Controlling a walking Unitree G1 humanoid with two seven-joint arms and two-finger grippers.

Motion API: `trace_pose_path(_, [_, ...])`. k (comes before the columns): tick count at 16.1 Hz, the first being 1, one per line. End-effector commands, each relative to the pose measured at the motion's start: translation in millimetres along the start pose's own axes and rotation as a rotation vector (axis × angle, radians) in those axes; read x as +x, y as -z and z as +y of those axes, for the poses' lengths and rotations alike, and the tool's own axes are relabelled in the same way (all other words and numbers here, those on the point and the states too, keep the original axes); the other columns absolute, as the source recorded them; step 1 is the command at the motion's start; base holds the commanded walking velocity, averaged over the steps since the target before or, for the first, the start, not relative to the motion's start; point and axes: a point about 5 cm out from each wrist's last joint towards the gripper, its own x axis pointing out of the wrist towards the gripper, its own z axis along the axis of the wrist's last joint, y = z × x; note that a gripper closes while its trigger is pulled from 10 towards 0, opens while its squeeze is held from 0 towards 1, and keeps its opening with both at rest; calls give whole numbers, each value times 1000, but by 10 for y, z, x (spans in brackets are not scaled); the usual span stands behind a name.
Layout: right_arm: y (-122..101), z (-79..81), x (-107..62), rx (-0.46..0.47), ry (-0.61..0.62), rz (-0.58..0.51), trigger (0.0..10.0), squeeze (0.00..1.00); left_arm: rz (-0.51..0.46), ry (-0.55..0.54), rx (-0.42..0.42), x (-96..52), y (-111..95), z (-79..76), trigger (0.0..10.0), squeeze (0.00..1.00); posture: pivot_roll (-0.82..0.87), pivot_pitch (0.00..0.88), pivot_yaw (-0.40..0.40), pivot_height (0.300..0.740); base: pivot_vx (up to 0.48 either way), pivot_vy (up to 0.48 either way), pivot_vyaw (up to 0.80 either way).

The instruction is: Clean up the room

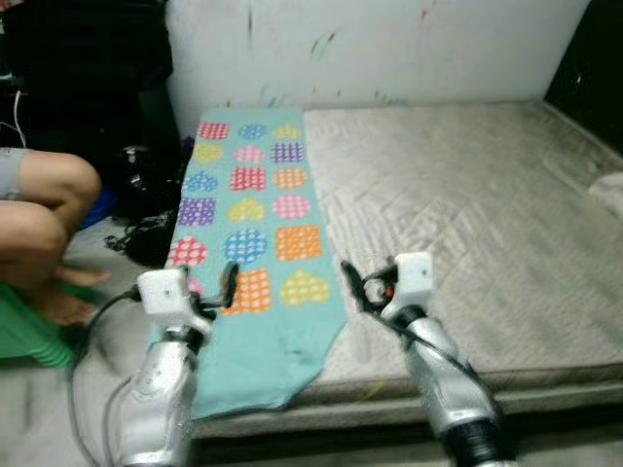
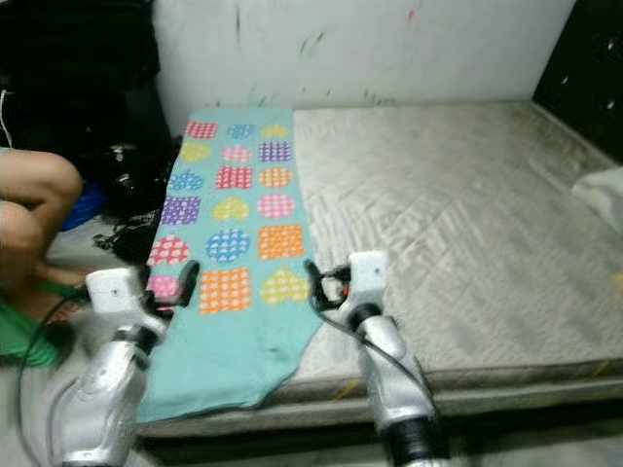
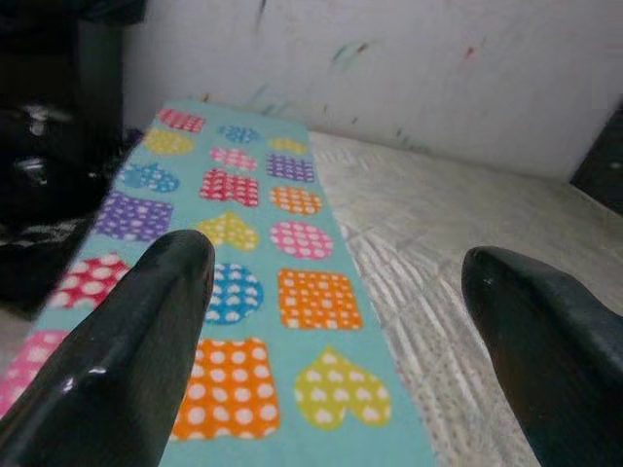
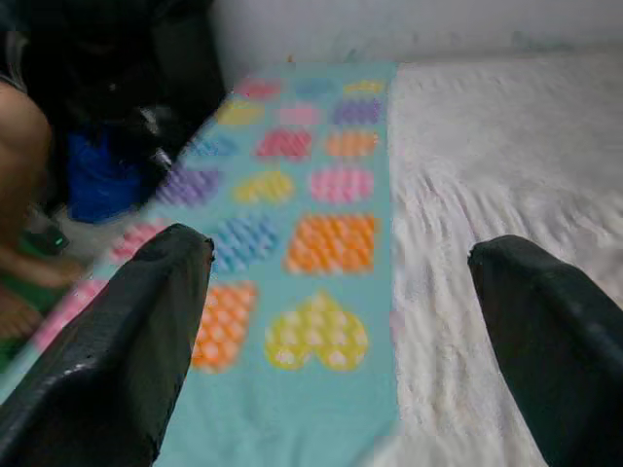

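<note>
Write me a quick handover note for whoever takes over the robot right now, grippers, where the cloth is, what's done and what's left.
Left gripper: open, holding nothing, raised over the near left part of the turquoise cloth printed with dotted hearts and squares.
Right gripper: open, holding nothing, above the cloth's near right edge where it meets the bare grey quilted mattress.
The cloth lies flat along the mattress's left side, from the white wall to the near edge, its near end hanging over.
A person's bare knees are close by on the left, next to a dark pile of things on the floor.
Done: nothing gripped yet.
Left: probably take hold of the cloth and tidy it.
</note>
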Motion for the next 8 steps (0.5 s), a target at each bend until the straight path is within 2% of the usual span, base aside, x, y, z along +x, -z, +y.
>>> trace_pose_path(1, [-14,1,11,13,6,-8,10000,0,-16,9,7,-28,-45,33,10000,0,4,0,14,740,0,0,0])
trace_pose_path(3, [-9,1,10,12,6,-7,10000,0,-16,11,-22,-43,-44,55,10000,0,2,0,13,740,0,0,0])
trace_pose_path(6, [-7,-4,13,11,1,-10,10000,0,-21,29,-23,-39,-56,48,10000,0,0,0,13,740,260,0,-515])
trace_pose_path(8, [-7,-5,11,10,0,-9,10000,0,-21,34,-27,-40,-60,45,10000,0,-1,0,13,740,317,0,0])
